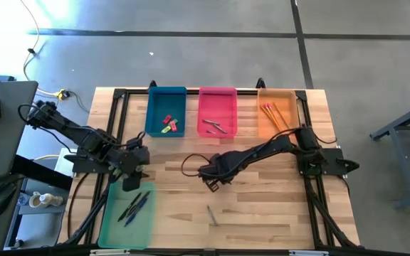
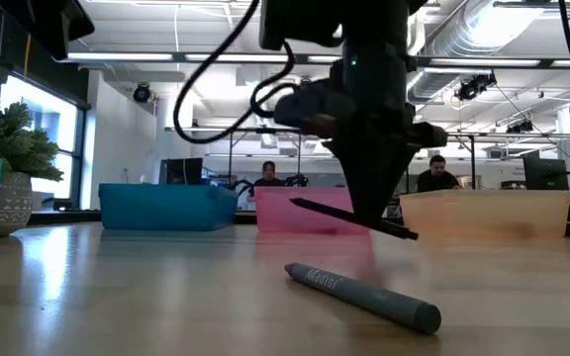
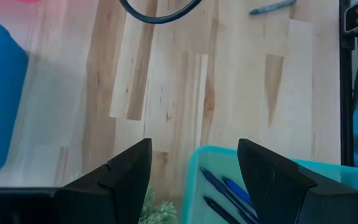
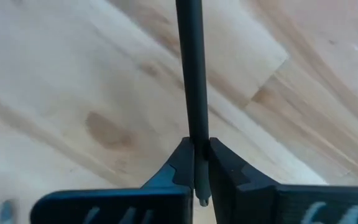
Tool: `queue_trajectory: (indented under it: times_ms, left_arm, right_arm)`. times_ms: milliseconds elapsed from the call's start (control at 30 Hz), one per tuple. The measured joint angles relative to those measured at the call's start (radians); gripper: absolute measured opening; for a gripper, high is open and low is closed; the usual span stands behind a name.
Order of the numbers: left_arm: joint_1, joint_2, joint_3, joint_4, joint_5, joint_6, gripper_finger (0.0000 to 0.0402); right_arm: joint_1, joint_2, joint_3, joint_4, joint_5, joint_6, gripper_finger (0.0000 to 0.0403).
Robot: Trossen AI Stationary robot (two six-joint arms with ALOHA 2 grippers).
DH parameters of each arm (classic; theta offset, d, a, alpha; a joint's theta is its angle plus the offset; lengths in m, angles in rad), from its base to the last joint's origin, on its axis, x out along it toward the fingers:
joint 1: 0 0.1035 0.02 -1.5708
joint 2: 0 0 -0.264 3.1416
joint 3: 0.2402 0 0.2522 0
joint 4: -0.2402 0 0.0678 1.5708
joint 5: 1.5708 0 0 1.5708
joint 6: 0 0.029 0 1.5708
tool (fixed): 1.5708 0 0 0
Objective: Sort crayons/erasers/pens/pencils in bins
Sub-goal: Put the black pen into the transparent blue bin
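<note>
One stick in hand: right pincer (image 4: 201, 163) is pinched on a thin black stick (image 4: 190, 74) close to its end; most of the length juts forward, clear of the worktop (image 1: 262, 206).
Identity: black, thinner than the crayon lying loose, with a metal tip, so likely a pen; can't be sure.
Handling: light, stiff, smooth, probably plastic. An end grip lets it pivot or slip; mid-length would hold steadier.
Loose crayon: grey crayon (image 1: 211, 215) lies flat on bare wood near the front edge, well apart from the bins. Take it across the middle.
Bins: blue bin (image 1: 166, 96) has erasers, pink bin (image 1: 218, 96) grey sticks, orange bin (image 1: 276, 128) pencils, green bin (image 1: 127, 220) pens.
Left pincer: (image 3: 191, 168) spread, empty, over the green bin's far rim.
Room: open worktop between right pincer and green bin; must clear its near wall.
</note>
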Motion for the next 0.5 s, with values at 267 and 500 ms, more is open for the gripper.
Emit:
queue_trajectory:
  times_ms: [267, 500]
  left_arm:
    - [-0.018, 0.0, 0.0, 0.001, 0.0, -0.01, 0.0225]
    - [-0.018, 0.0, 0.0, 0.014, 0.008, -0.02, 0.0225]
  right_arm:
    - [0.025, 0.0, 0.059, -0.001, 0.042, -0.002, 0.0006]
    - [0.041, -0.001, 0.144, -0.008, 0.081, -0.025, 0.0006]
